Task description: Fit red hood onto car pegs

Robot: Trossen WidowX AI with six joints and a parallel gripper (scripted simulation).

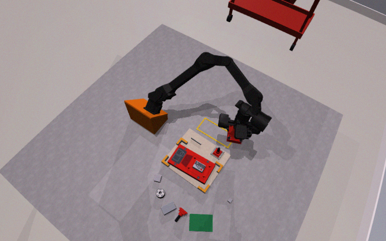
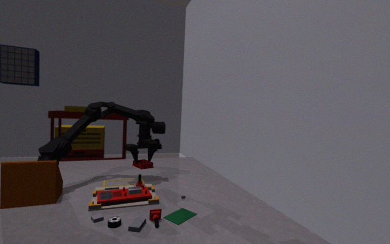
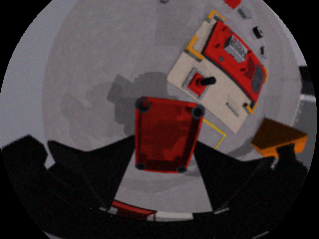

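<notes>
- Gripper (image 1: 236, 132) (image 2: 142, 161) (image 3: 165, 141) is closed on the red hood (image 1: 233, 137) (image 2: 143, 164) (image 3: 166, 136), its fingers standing quite wide, one at each side of it.
- Hood is in the air above the table (image 1: 273, 182) (image 2: 206, 230) (image 3: 95, 60), apart from the chassis (image 1: 189, 163) (image 2: 123, 195) (image 3: 239, 64).
- Chassis sits between orange corner pieces (image 1: 219, 166) (image 2: 153, 200) (image 3: 193, 49), and its engine block (image 1: 198, 165) (image 2: 134, 190) (image 3: 236, 49) is in place.
- Green sheet (image 1: 200, 222) (image 2: 180, 216) lies near a red piece with black handle (image 1: 181, 213) (image 2: 155, 215).

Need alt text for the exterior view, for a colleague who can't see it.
The claw grips the red hood in the air, beyond the car in its jig. Pegs and the engine show on the uncovered deck. Nearer the camera lie a wheel, gray blocks and a green sheet.
</notes>
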